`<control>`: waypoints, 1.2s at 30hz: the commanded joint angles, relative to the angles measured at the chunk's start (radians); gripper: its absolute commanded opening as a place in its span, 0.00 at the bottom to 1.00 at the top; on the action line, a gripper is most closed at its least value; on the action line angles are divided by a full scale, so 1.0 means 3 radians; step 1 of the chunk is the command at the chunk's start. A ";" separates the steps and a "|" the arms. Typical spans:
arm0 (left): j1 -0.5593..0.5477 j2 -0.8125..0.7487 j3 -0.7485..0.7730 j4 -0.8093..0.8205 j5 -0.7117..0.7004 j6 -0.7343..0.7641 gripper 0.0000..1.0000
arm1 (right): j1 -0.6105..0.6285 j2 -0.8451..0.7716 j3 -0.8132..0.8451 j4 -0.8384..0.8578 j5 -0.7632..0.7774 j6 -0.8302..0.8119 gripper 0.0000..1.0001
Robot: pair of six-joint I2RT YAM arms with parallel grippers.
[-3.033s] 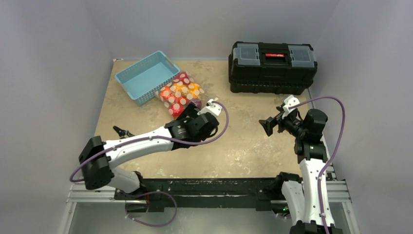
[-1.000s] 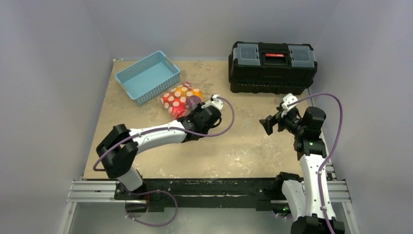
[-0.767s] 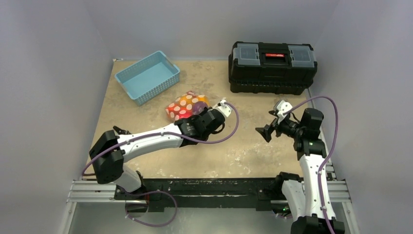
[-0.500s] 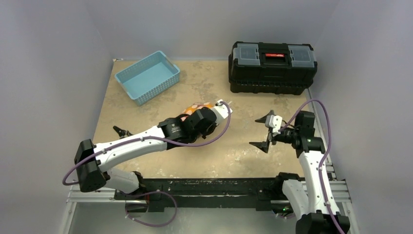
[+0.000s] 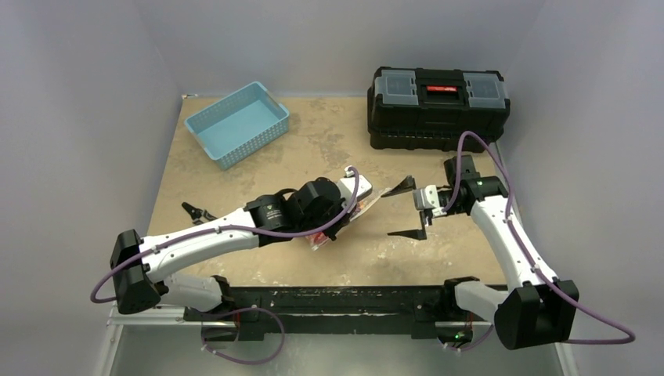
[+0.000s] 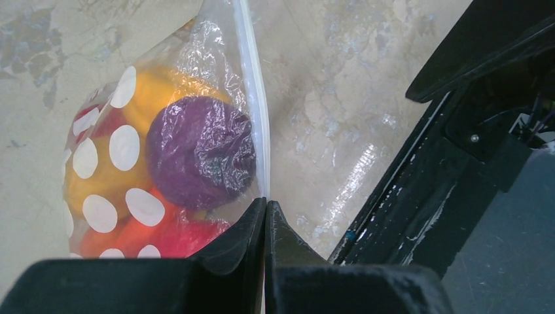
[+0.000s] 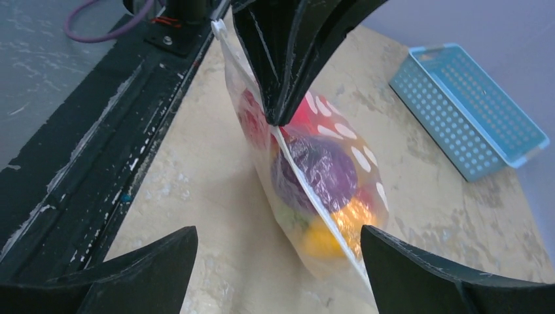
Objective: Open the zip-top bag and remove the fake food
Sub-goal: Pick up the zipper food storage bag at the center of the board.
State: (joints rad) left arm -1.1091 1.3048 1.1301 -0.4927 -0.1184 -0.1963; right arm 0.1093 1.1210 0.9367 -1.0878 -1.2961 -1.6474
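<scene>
Two hands face each other over the counter (image 5: 329,141), in front of and to the right of the light-blue basket (image 5: 235,125), on the side nearer the arms' bases. The left hand (image 6: 265,206) is clenched tight, its two black fingertips pressed together on the white zip strip (image 6: 252,85) of the zip-top bag (image 6: 163,150). It pinches that strip partway along its length, and the bag hangs from the pinch with its bulging belly low over the counter. Whether the bottom rests on the surface cannot be told. The strip reads as one unbroken line in both wrist views, so the mouth looks sealed. All the fake food (image 7: 321,173) is inside the bag. A round purple piece (image 6: 199,160) presses against the clear film just beside the strip, a yellow-orange piece (image 6: 157,85) sits behind it, and red pieces (image 6: 183,239) lie lower, close to the left fingers, all half veiled by white polka dots. The right hand (image 5: 407,209) is spread wide and holds nothing. It sits farther to the right of the basket than the bag does and points back toward it. In its own view its two dark fingers stand on either side of the bag, both clear of the plastic. A black toolbox (image 5: 437,106) sits along the far edge of the counter, well to the right of the basket and level with it. The basket stands apart from the bag and from both hands, and the black frame rail (image 6: 419,196) runs along the counter's near edge, the side opposite the basket.
</scene>
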 commanded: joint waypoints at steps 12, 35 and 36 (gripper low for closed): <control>-0.0025 -0.0211 -0.0125 0.0403 0.0379 -0.0360 0.00 | 0.0699 0.0097 -0.0100 0.1455 0.0467 0.1289 0.52; -0.0022 -0.1204 -0.0907 0.0945 -0.0021 -0.0578 0.68 | 0.0530 -0.0207 -0.0443 0.2258 0.0610 0.2441 0.00; -0.0020 -0.1357 -0.0997 0.0998 -0.0066 -0.0559 0.79 | 0.0483 -0.0228 -0.0433 0.2267 0.0608 0.2502 0.00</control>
State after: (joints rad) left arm -1.1095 1.0733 0.9047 -0.3130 -0.0727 -0.3553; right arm 0.3050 1.1023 0.7921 -0.4805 -1.0660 -1.0199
